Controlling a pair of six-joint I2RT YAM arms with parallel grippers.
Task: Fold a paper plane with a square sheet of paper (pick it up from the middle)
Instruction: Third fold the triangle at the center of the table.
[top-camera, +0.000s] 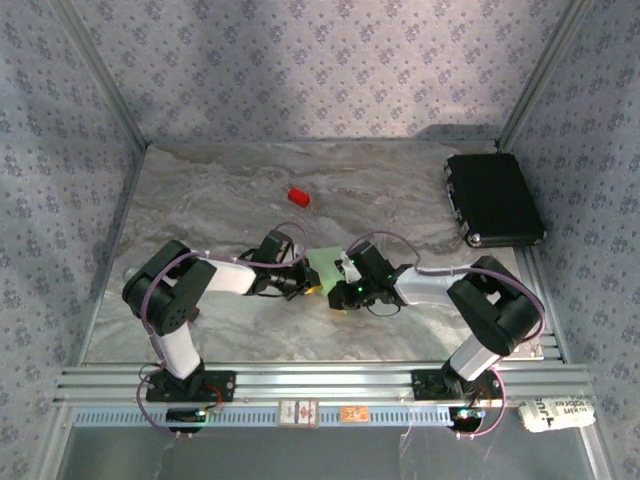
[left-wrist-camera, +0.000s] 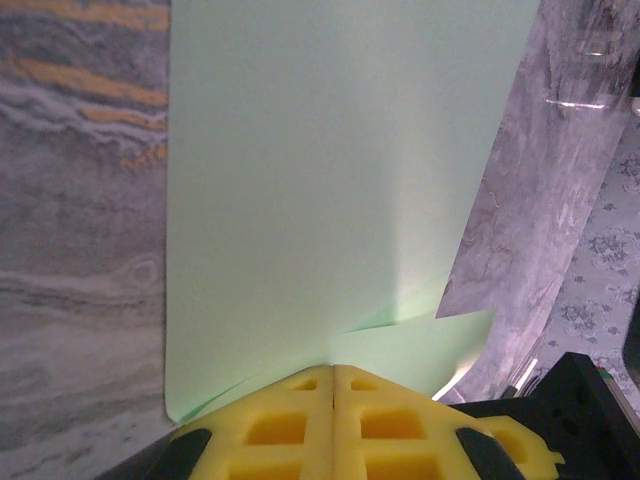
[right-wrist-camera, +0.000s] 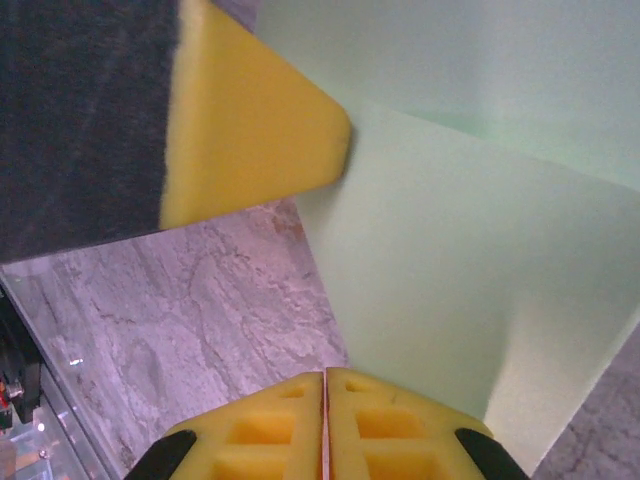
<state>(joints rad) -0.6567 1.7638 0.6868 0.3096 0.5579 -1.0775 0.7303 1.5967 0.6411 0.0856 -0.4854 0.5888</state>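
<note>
Two end effectors meet at one pale-green square sheet of thin paper (top-camera: 325, 266). It sits near the middle of the grey marbled bench (top-camera: 210, 190), partly folded, with one layer lapping another. The left end effector (left-wrist-camera: 333, 372), at the sheet's 9 o'clock, is clenched, its yellow fingertips pressed together against the paper's near edge. The right end effector (right-wrist-camera: 325, 378), at the sheet's 3 o'clock, is slightly open with its tips at the paper. Whether the left one actually pinches the sheet cannot be told. A small red block (top-camera: 299, 197) lies at the sheet's 12 o'clock, well apart. A black rectangular case (top-camera: 492, 198) lies at its 2 o'clock.
</note>
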